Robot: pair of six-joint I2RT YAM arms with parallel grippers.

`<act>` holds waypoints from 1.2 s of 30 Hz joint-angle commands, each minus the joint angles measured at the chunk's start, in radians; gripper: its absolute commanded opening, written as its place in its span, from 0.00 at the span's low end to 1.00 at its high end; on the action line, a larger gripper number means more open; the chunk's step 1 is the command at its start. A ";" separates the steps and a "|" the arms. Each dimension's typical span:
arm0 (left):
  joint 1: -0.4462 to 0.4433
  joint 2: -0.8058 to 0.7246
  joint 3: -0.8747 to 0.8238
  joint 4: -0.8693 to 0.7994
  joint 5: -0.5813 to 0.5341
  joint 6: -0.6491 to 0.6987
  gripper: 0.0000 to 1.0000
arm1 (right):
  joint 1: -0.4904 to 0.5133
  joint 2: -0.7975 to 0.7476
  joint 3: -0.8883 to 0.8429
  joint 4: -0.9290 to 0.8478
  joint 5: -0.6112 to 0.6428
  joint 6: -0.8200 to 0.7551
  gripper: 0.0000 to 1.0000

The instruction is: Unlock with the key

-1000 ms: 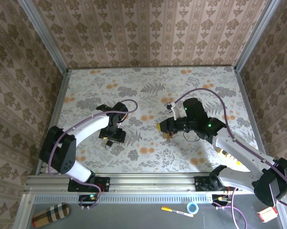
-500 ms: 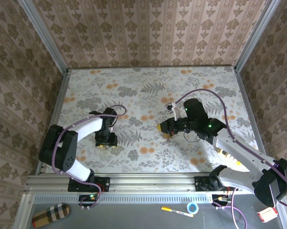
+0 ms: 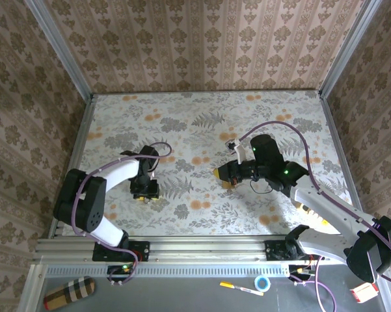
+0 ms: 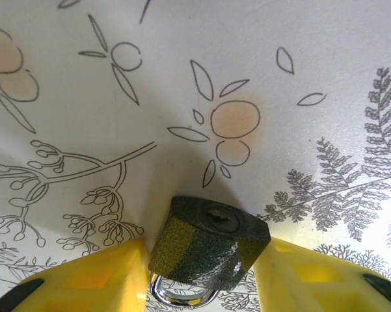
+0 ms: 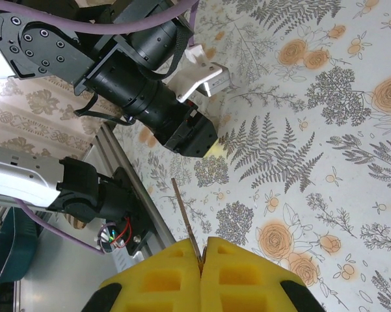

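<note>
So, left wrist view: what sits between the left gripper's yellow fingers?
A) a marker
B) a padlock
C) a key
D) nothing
B: a dark padlock, keyhole facing the camera, sits between the yellow fingers of the left gripper.

Bright, even light; soft shadows.

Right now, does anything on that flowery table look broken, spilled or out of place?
Nothing stands out. The padlock sits tilted but intact, between the yellow fingers of the left end effector, its keyhole facing outward. The right end effector pinches the thin key cleanly. No spill or damage on the table.
</note>
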 commanded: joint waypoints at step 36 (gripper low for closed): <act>-0.213 0.053 0.092 0.193 -0.105 0.139 0.23 | -0.051 -0.006 -0.044 -0.008 -0.083 0.023 0.00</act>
